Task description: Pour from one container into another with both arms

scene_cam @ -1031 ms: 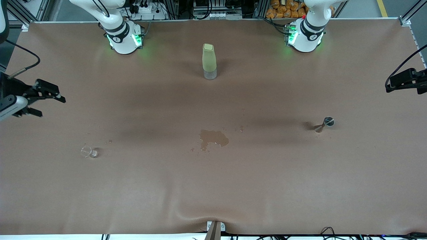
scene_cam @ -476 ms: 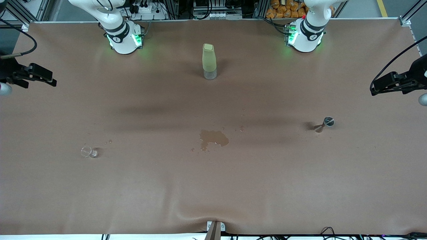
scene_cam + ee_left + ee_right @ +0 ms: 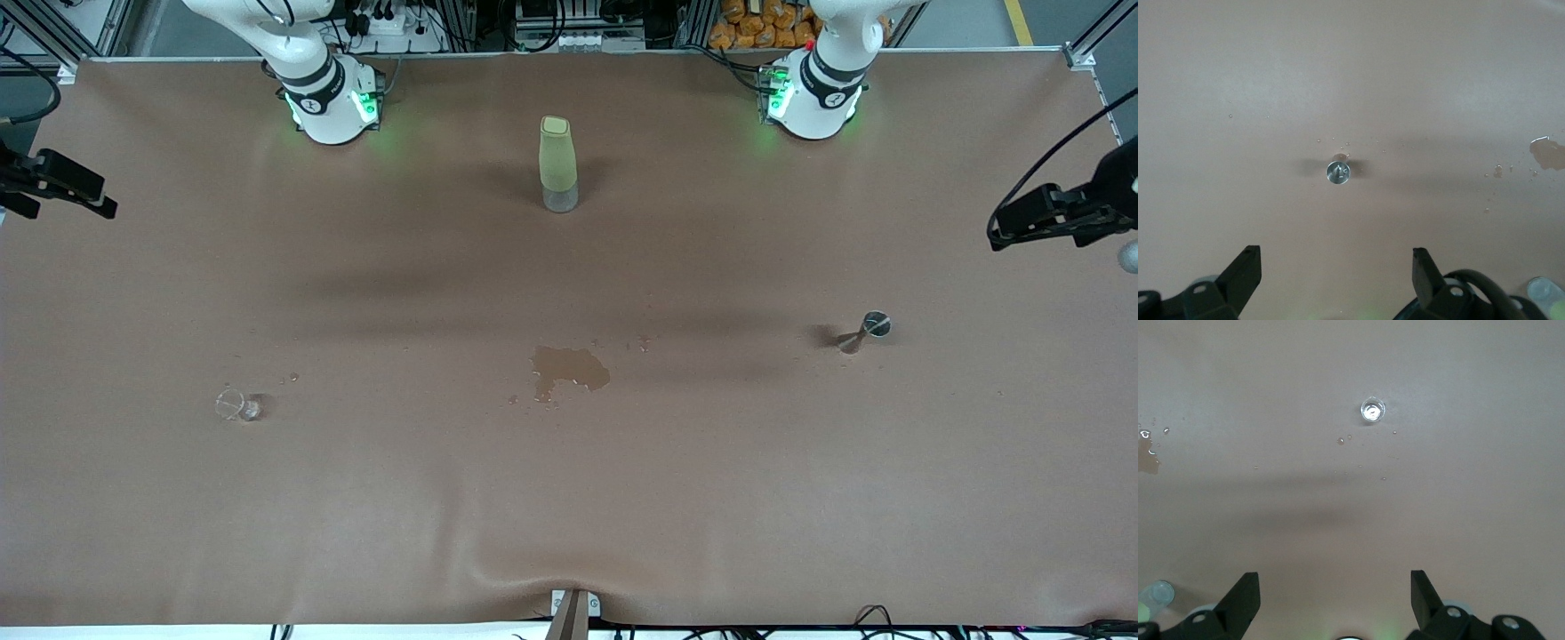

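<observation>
The tiny clear glass cup (image 3: 236, 405) stands on the brown table toward the right arm's end; the right wrist view shows the cup (image 3: 1372, 409) from above. The small steel jigger (image 3: 875, 325) stands upright toward the left arm's end, and the left wrist view looks down on the jigger (image 3: 1338, 172). My right gripper (image 3: 62, 187) hangs open high over the table's edge at the right arm's end, nothing in it (image 3: 1333, 587). My left gripper (image 3: 1022, 222) hangs open high over the left arm's end, also holding nothing (image 3: 1336, 263).
A tall pale-green bottle with a clear base (image 3: 557, 164) stands between the two arm bases. A wet spill (image 3: 569, 369) with scattered drops marks the middle of the table. A few drops (image 3: 289, 379) lie beside the glass cup.
The right gripper has risen and drawn back toward its end of the table. The right gripper moved furthest, up toward the bases' side. The cup, jigger and bottle have not moved.
</observation>
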Robot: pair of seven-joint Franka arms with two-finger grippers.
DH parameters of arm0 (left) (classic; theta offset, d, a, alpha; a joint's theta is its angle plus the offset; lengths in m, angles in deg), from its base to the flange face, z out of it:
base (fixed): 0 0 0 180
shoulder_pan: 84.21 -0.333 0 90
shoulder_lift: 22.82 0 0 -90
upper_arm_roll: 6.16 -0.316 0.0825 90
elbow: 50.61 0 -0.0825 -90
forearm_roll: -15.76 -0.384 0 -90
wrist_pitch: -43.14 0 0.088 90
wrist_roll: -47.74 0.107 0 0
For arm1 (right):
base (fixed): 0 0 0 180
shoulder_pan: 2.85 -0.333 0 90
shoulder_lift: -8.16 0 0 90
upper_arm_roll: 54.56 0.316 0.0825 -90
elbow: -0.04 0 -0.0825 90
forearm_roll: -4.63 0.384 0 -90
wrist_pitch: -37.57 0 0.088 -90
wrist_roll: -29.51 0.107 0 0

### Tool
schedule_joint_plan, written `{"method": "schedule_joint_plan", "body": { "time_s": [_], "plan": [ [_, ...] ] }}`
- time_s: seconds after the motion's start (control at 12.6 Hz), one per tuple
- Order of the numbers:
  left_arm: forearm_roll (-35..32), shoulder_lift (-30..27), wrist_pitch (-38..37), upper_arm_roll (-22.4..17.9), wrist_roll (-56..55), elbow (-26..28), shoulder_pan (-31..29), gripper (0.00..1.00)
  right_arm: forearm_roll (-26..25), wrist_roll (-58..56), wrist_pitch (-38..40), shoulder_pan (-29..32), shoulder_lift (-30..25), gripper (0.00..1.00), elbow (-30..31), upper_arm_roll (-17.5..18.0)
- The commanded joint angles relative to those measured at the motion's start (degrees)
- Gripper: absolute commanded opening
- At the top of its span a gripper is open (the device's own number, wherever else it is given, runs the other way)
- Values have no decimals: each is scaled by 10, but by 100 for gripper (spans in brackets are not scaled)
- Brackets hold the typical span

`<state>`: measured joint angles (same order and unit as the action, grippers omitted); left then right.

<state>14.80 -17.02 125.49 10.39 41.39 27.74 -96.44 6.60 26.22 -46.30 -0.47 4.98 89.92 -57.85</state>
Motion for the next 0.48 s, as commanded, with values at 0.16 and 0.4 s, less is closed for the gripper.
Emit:
{"method": "schedule_joint_plan", "body": {
  "time_s": [0.16, 0.4],
  "plan": [
    [-4, -32, 15, -74, -7, 45, 72, 100, -8, 6, 13, 7, -10, 100, 3, -1],
    [-4, -69, 57, -76, -2, 105, 74, 100, -2, 22, 16, 21, -12, 100, 3, -1]
  ]
}}
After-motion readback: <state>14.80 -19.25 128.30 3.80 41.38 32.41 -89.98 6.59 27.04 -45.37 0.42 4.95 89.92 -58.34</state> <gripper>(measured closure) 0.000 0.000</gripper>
